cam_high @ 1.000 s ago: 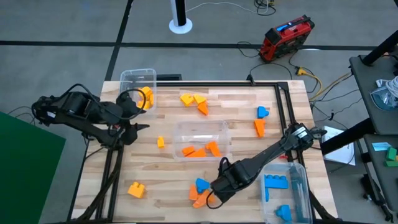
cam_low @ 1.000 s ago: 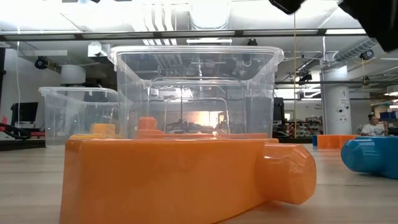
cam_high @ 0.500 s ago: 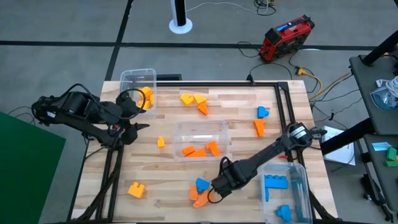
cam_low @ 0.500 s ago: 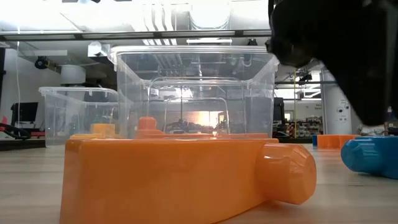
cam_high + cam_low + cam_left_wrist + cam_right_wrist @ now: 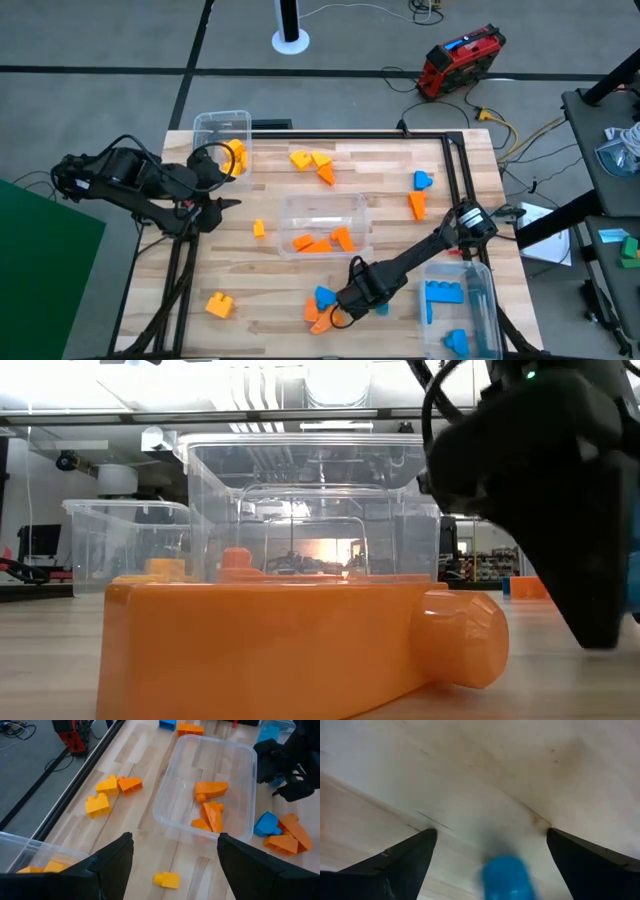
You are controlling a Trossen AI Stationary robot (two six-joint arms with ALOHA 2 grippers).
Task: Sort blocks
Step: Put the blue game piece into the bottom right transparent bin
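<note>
The right gripper [image 5: 487,865] had its jaws spread wide, right down at the wood, with a blue block [image 5: 506,877] sitting between them, a bit closer to the wrist end than the tips. From overhead that same blue block [image 5: 324,297] was clear of a little clump of orange blocks [image 5: 322,317], so honestly the risk looked like this: if the jaws closed off-centre, one finger could shove the blue piece sideways. It's rounded too, so I'd guess it could squirt out of a shallow pinch.

Further out, the blue bin [image 5: 458,310] was just beside the right arm, the middle bin [image 5: 325,208] with the orange pieces beyond it. Loose yellow ones [image 5: 218,304] lay well apart. The left gripper [image 5: 172,855] hung off by the yellow bin [image 5: 222,125], jaws apart, holding nothing.
</note>
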